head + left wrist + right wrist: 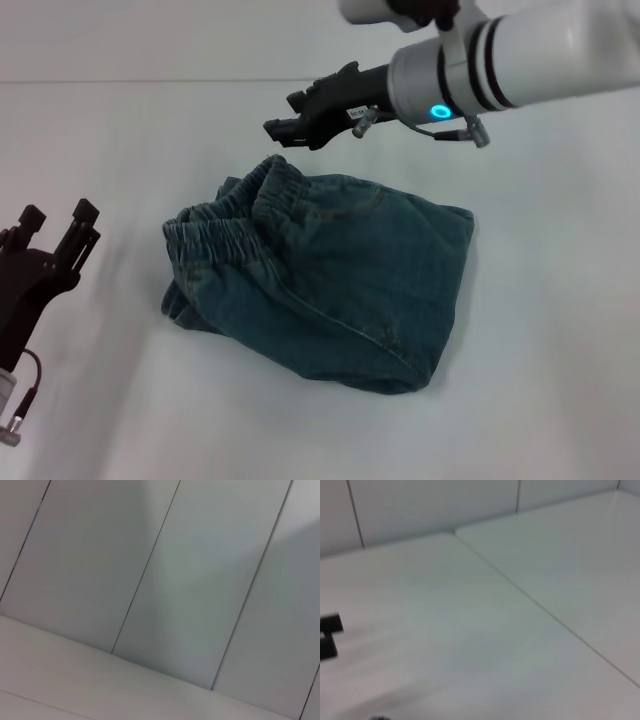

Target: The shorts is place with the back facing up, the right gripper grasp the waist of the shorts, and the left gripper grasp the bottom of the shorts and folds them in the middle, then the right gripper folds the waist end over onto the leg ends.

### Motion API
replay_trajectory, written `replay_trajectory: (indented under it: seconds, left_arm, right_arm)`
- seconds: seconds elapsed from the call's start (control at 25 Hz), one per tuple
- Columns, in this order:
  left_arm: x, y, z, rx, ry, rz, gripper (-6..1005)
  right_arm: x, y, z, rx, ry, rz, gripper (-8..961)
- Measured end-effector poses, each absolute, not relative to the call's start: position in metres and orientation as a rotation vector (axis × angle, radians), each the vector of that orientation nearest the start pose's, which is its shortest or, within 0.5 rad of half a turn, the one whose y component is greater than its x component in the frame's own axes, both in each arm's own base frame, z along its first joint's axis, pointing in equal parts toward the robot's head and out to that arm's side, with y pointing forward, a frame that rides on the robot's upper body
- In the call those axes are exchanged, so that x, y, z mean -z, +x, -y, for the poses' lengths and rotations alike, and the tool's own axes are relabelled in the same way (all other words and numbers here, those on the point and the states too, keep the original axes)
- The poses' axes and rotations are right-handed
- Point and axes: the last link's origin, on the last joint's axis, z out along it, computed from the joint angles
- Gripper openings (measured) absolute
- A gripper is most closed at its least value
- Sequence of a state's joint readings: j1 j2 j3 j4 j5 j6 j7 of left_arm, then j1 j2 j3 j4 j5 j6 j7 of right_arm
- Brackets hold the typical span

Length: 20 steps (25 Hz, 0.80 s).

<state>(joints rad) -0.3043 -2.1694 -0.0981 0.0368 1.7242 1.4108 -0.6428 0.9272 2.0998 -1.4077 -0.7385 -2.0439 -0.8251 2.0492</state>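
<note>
The blue denim shorts lie in a folded bundle in the middle of the white table, in the head view. Their elastic waistband is doubled up at the bundle's left side. My right gripper hovers just above and behind the waist end. It is open, holds nothing and does not touch the cloth. My left gripper rests at the left, well apart from the shorts, open and empty. Neither wrist view shows the shorts.
The white table extends on all sides of the shorts. The left wrist view shows wall panels and a strip of the tabletop. The right wrist view shows the tabletop, a seam, and a dark piece at one edge.
</note>
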Motion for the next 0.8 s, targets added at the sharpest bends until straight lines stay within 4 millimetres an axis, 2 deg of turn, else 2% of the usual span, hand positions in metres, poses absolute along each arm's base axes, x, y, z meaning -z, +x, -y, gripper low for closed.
replay_trajectory:
  seconds: [0.16,0.36,0.52,0.68,0.8]
  left_arm:
    - [0.034,-0.344,-0.256,1.013,-1.595,0.865,775]
    - [0.019,-0.349,-0.252,1.042,-1.637,0.843,774]
    - [-0.004,-0.346,-0.242,1.087,-1.851,0.787,773]
    - [-0.024,-0.336,-0.227,1.085,-2.122,0.704,772]
    - [-0.033,-0.329,-0.220,1.043,-2.343,0.684,772]
  right_arm:
    - [0.064,0.113,-0.439,-0.343,-2.603,-0.571,411]
    - [0.029,0.147,-0.422,-0.569,-2.546,-0.691,651]
    - [-0.003,0.193,-0.388,-0.718,-2.568,-0.751,842]
    - [-0.022,0.239,-0.343,-0.801,-2.623,-0.714,868]
    - [-0.028,0.266,-0.309,-0.847,-2.651,-0.708,888]
